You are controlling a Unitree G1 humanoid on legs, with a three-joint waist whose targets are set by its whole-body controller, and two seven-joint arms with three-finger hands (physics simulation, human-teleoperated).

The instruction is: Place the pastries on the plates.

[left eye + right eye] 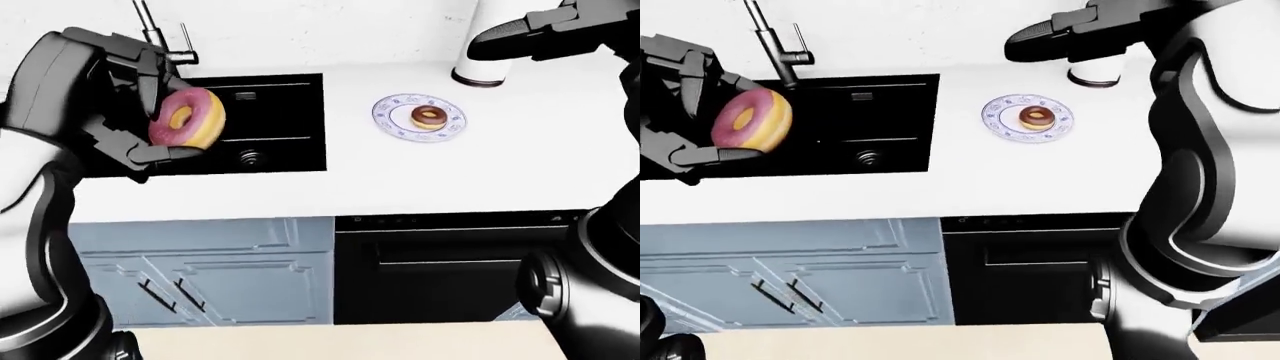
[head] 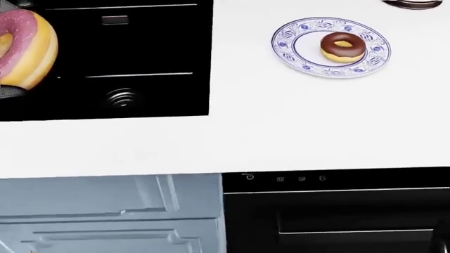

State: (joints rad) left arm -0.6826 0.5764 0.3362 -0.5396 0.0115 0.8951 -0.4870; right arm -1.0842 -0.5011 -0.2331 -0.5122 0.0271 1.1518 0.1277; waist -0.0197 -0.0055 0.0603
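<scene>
My left hand (image 1: pixel 162 116) is shut on a pink-frosted donut (image 1: pixel 188 118), holding it up over the black sink at the left of the left-eye view. The head view catches that donut (image 2: pixel 25 50) at its left edge. A blue-patterned white plate (image 1: pixel 392 120) lies on the white counter to the right of the sink, with a chocolate donut (image 1: pixel 429 116) at its middle. My right hand (image 1: pixel 1035 36) hangs high above the counter near the plate, fingers stretched out and empty.
A black sink (image 1: pixel 265 120) with a faucet (image 1: pixel 160 34) is set in the counter. A white cylinder on a dark base (image 1: pixel 483 71) stands just beyond the plate. Below the counter edge are blue-grey cabinet doors (image 1: pixel 200 270) and a black appliance front (image 1: pixel 450 262).
</scene>
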